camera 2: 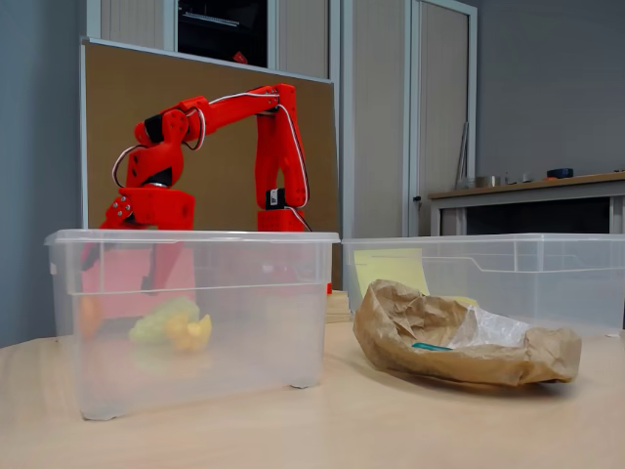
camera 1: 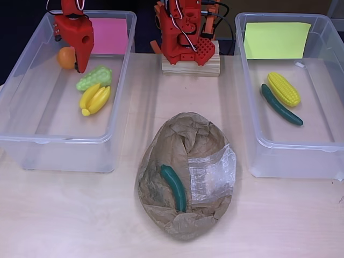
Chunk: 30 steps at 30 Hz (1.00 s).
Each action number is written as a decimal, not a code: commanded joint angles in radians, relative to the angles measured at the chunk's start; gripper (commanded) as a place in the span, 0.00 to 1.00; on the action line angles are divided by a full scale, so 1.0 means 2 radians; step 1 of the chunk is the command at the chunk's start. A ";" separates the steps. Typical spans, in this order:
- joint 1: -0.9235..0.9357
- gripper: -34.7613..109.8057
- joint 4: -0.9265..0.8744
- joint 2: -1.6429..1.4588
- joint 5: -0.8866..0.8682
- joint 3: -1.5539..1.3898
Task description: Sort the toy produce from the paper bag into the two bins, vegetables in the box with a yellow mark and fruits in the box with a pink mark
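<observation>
Apparently delivering fruit, the gripper (camera 1: 79,63) hangs inside the pink-marked bin (camera 1: 32,142) beside the orange (camera 1: 66,57); whether it grips, I cannot tell.

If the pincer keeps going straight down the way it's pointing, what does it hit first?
Probably the orange: the pincer points down into the pink-marked bin right beside it. Depth is unclear, so it might slip past to the bin floor.

A brown pinboard (camera 2: 210,147) stands behind the pale wooden table (camera 2: 322,420). Right of the pinboard rise tall grey cabinet doors (camera 2: 400,127). Further right, a wooden counter (camera 2: 532,186) runs along a plain grey wall (camera 2: 552,88). Light is soft and even.
</observation>
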State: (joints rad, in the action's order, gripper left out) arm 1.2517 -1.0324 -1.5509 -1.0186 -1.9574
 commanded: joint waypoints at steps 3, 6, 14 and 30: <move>0.059 0.64 -0.051 -0.056 0.037 0.022; 0.032 0.63 -0.100 -0.098 0.095 0.045; -0.097 0.63 -0.160 -0.262 0.195 0.048; -0.538 0.58 -0.041 -0.318 0.153 -0.069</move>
State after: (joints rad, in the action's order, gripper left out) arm 0.2899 -1.1643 -2.1583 -0.6811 -2.0693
